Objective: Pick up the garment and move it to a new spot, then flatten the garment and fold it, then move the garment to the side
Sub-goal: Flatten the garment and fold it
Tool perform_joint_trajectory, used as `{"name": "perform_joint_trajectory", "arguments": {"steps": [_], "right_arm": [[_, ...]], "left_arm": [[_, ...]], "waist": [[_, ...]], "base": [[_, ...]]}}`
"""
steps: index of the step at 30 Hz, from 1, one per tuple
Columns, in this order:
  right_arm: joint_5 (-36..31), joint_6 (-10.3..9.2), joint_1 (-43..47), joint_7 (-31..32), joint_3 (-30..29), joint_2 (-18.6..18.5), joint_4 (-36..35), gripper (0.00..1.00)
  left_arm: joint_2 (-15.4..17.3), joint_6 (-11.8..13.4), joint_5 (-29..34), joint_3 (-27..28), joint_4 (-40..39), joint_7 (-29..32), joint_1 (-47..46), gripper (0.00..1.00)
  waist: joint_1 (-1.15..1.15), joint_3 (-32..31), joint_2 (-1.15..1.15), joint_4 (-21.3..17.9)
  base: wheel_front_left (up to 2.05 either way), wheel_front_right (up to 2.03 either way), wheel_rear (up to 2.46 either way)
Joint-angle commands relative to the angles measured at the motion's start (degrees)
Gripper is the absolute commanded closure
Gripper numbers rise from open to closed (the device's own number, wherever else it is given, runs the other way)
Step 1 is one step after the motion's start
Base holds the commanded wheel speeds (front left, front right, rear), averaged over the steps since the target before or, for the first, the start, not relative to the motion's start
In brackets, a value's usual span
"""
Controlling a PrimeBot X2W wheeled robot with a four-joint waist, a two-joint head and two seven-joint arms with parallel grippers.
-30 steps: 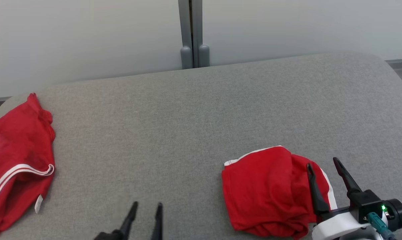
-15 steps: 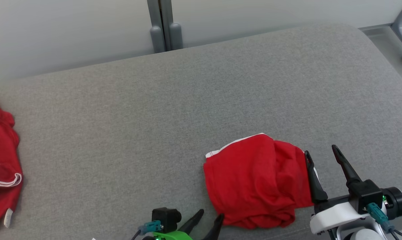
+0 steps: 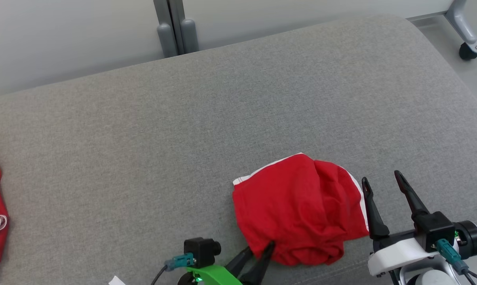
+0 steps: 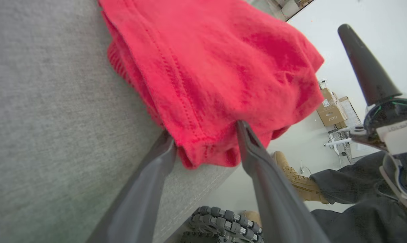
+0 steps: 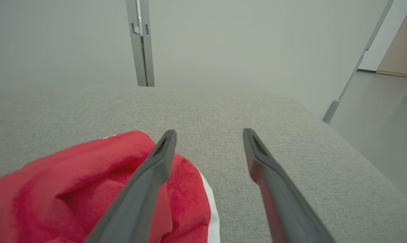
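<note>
**A:** Since the garment (image 3: 297, 206) lies bunched at the near edge of the grey pad (image 3: 183, 138), toward the pad's right end, where should the left gripper (image 3: 259, 247) bite?

**B:** Right where it sits, at the pad's near edge. Its fingers stand apart on either side of a thick fold of hem, not yet visibly pinching. I'd push deeper before closing, to catch several layers and not just the stitched rim.

**A:** And the right gripper (image 3: 381, 176)?

**B:** Wide open, holding nothing, over the pad's near right part, one finger above the white trim. Lower it there and clamp too. Two spread holds should keep the bundle from slipping off the pad's front.
</note>
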Motion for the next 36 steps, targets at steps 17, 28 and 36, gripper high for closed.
{"name": "perform_joint_trajectory", "arguments": {"steps": [17, 28, 36], "right_arm": [[1.03, -0.08, 1.52, -0.18, 0.31, -0.08, 0.94, 0.0], [1.89, -0.08, 0.1, -0.18, 2.61, -0.07, 1.66, 0.0], [2.79, -0.08, -1.65, -0.18, 3.97, -0.08, 1.72, 0.0]], "left_arm": [[12.98, 4.35, 0.03, 10.85, -17.9, -4.21, -12.73, 1.0], [23.89, 4.75, 0.15, 11.62, -22.47, 10.66, -21.83, 1.0], [14.86, 2.09, 0.54, 3.48, -14.62, 13.27, -23.78, 1.0]], "waist": [[0.0, -3.68, 0.0, 1.79], [0.0, -4.45, 0.0, 1.59], [0.0, -2.21, 0.0, -1.02]], "base": [[0.0, 0.0, 0.0], [0.0, 0.0, 0.0], [0.0, 0.0, 0.0]]}}
